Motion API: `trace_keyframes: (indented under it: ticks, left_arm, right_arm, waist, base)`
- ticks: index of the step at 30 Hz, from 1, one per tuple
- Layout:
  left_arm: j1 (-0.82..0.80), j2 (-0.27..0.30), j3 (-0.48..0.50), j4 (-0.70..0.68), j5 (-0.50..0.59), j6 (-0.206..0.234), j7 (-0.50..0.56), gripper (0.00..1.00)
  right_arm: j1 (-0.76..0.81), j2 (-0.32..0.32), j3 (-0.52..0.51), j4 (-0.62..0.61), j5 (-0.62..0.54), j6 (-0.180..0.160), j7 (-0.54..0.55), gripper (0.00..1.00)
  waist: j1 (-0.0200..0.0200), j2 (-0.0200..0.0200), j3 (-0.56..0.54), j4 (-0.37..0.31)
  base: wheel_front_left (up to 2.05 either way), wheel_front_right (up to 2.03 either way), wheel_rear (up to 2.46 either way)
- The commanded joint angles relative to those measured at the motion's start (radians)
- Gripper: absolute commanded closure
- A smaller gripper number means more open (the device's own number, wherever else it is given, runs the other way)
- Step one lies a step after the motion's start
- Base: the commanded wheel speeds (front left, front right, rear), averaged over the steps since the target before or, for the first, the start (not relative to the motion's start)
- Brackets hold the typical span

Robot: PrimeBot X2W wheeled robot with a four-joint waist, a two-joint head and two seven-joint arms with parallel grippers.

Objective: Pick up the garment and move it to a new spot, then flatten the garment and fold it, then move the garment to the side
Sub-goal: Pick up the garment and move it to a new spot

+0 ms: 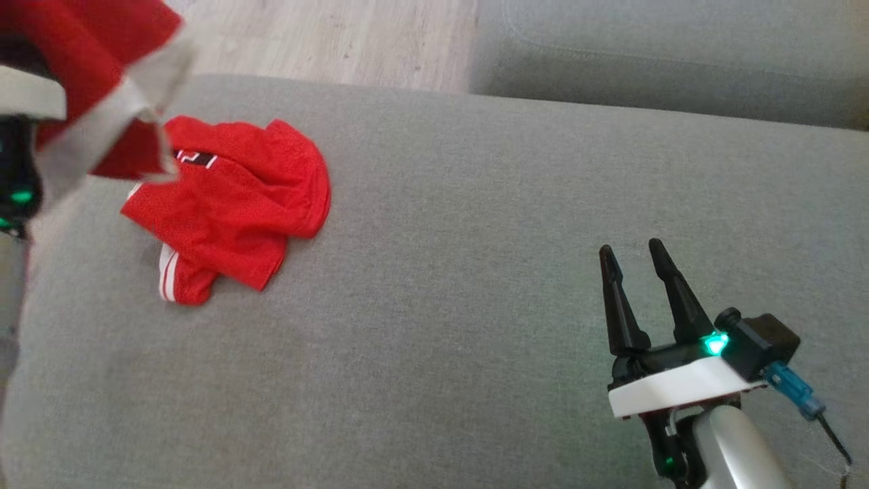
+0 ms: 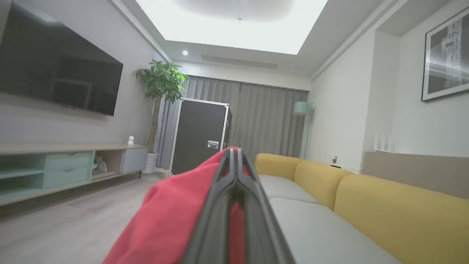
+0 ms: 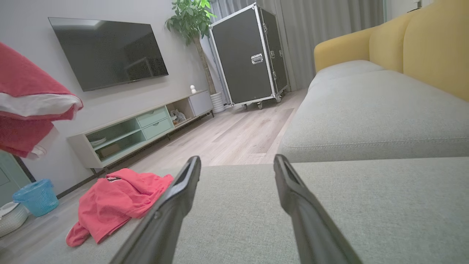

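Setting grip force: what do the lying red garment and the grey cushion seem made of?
The lying red garment looks like thin matte sports mesh, perhaps polyester: a dotted texture, soft crumples. The grey cushion seems woven upholstery fabric, matte, with a fine heathered weave.

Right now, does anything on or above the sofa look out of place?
Yes. One red garment lies bunched up, not flat, near the left end of the grey cushion. A second garment, red with white trim, hangs in the air, pinched in the shut left gripper. Nothing looks spilled.

Bright even light fr ceiling panel (image 2: 231, 22), soft shadows; blur top-left of head view; wrist-view edge warp.
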Motion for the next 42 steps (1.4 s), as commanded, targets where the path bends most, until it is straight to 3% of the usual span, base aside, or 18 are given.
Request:
trace_keyframes:
  ticks: [1,9,15,21,28,29,30,31,36,42]
  left_arm:
    - [-0.021,0.027,0.033,-0.052,-0.025,0.015,0.015,1.00]
    - [0.072,-0.045,-0.032,-0.252,-0.047,0.075,0.096,1.00]
    - [0.089,-0.121,-0.122,-0.327,-0.024,0.098,0.134,1.00]
    - [0.072,-0.207,-0.219,-0.308,0.016,0.096,0.143,1.00]
    - [0.048,-0.315,-0.308,-0.187,0.049,0.076,0.120,1.00]
    - [0.049,-0.332,-0.312,-0.162,0.050,0.078,0.107,0.62]
    - [0.052,-0.347,-0.317,-0.138,0.051,0.077,0.093,0.13]
    - [0.057,-0.362,-0.319,-0.114,0.048,0.076,0.077,0.00]
    - [0.085,-0.380,-0.324,-0.019,0.067,0.066,-0.019,0.00]
    - [0.126,-0.306,-0.288,0.008,0.179,0.120,-0.091,0.00]
  right_arm:
    - [-0.022,-0.002,0.020,-0.036,0.011,0.008,-0.011,0.00]
    - [-0.039,-0.002,-0.005,-0.071,0.028,0.008,-0.011,0.00]
    - [-0.064,-0.002,-0.017,-0.099,0.014,0.008,-0.011,0.00]
    - [-0.098,-0.002,-0.018,-0.135,0.015,0.008,-0.011,0.00]
    - [-0.130,-0.002,-0.023,-0.164,0.034,0.008,-0.011,0.00]
    - [-0.132,-0.002,-0.023,-0.166,0.037,0.008,-0.011,0.00]
    - [-0.132,-0.002,-0.022,-0.167,0.039,0.008,-0.011,0.00]
    - [-0.132,-0.002,-0.023,-0.168,0.041,0.008,-0.011,0.00]
    - [-0.123,-0.002,-0.032,-0.171,0.030,0.008,-0.011,0.00]
    - [-0.106,-0.002,-0.040,-0.153,-0.036,0.008,-0.011,0.00]
  waist:
    - [0.0003,0.0000,-0.008,-0.015]
    - [0.0003,0.0000,0.009,-0.102]
    - [0.0003,0.0000,0.036,-0.205]
    - [0.0003,0.0000,0.087,-0.336]
    - [0.0003,0.0000,0.152,-0.464]
    - [0.0003,0.0000,0.157,-0.474]
    - [0.0003,0.0000,0.160,-0.482]
    - [0.0003,0.0000,0.162,-0.487]
    - [0.0003,0.0000,0.154,-0.467]
    - [0.0003,0.0000,0.114,-0.380]
  base:
    - [0.00,0.00,0.00]
    - [0.00,0.00,0.00]
    - [0.00,0.00,0.00]
    - [0.00,0.00,0.00]
    - [0.00,0.00,0.00]
    - [0.00,0.00,0.00]
    - [0.00,0.00,0.00]
    - [0.00,0.00,0.00]
    - [0.00,0.00,0.00]
    - [0.00,0.00,0.00]
